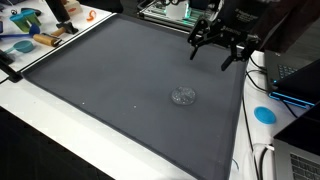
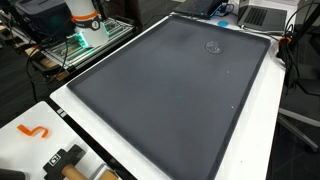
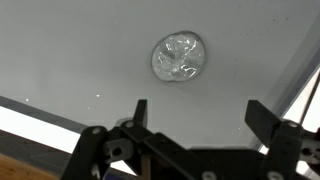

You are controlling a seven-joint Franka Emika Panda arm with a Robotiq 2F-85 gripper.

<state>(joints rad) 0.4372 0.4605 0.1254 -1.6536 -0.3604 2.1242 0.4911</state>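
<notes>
One gripper (image 1: 212, 52) hangs above a corner region of the mat. Its two fingers (image 3: 140, 112) are spread wide and nothing is between them. One clear, crumpled plastic piece (image 1: 183, 96) lies flat on the mat, apart from the gripper and touching neither finger. In the wrist view this plastic piece (image 3: 179, 58) sits beyond the fingertips, roughly on the line midway between them.

One dark grey mat (image 1: 110, 75) covers most of one white bench (image 1: 60, 135). In both exterior views the plastic piece (image 2: 213, 47) is the only object on the mat (image 2: 160, 100), apart from a few white specks. Off the mat, one blue disc (image 1: 264, 114) rests on the bench edge, and one orange hook-shaped part (image 2: 33, 130) lies on a separate table next to the bench (image 2: 262, 120).
</notes>
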